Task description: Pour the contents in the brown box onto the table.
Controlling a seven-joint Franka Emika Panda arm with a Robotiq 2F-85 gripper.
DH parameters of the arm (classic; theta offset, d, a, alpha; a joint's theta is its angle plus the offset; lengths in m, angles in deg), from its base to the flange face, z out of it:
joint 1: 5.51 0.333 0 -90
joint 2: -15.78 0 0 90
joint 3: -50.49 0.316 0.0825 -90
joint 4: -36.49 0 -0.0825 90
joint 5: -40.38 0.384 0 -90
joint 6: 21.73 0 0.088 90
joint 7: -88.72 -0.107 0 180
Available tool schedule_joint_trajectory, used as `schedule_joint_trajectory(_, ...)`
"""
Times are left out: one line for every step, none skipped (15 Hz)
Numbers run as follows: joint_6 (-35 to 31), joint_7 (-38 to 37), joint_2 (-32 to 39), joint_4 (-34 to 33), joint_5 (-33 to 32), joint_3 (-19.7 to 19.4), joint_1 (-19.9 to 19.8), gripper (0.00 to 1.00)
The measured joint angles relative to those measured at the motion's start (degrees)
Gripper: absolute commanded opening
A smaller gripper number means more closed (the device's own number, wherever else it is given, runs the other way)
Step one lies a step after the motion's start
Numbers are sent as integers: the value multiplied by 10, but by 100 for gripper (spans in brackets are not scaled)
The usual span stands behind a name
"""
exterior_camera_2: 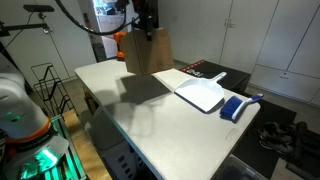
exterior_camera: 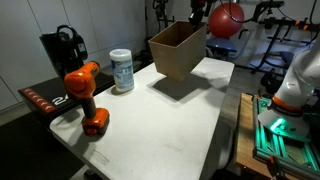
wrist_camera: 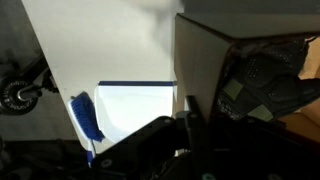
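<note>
Nearest the lens in the wrist view is the gripper (wrist_camera: 186, 128), a dark, blurred mass along the bottom edge w/ one thin finger rising beside the wall of the brown box (wrist_camera: 200, 60). We can't make out both fingers there, but the box hangs clear of the bench (exterior_camera: 150, 125) in both exterior views, so the gripper is clamped on its rim. In an exterior view the box (exterior_camera_2: 148, 52) sits directly under the gripper (exterior_camera_2: 146, 22), approx. upright, its shadow on the white top below. The contents (wrist_camera: 265, 80) show only in the wrist view, inside the box: black crumpled stuff, too murky for us to tell pieces apart. One exterior view looks only a little way into the box. An orange drill (exterior_camera: 85, 95) stands at the near corner, w/ a white canister (exterior_camera: 121, 70) behind it. A white tray (exterior_camera_2: 200, 95) & blue brush (exterior_camera_2: 236, 107) lie side by side, the tray right next to the box in the wrist view.
</note>
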Motion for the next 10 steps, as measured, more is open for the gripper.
schedule_joint_trajectory(0,0,-6,-2,-6,3,2,5)
schedule_joint_trajectory(1,0,-9,-2,-9,4,3,5)
schedule_joint_trajectory(1,0,-9,-2,-11,4,3,5)
schedule_joint_trajectory(1,0,-9,-1,-11,3,3,5)
schedule_joint_trajectory(1,0,-8,-1,-12,3,3,5)
schedule_joint_trajectory(1,0,-7,-1,-12,3,3,5)
schedule_joint_trajectory(1,0,-6,-1,-12,3,3,1)
schedule_joint_trajectory(1,0,-6,-1,-13,3,3,1)
schedule_joint_trajectory(1,0,-6,-1,-13,3,3,1)
schedule_joint_trajectory(1,1,-5,-1,-24,5,4,1)
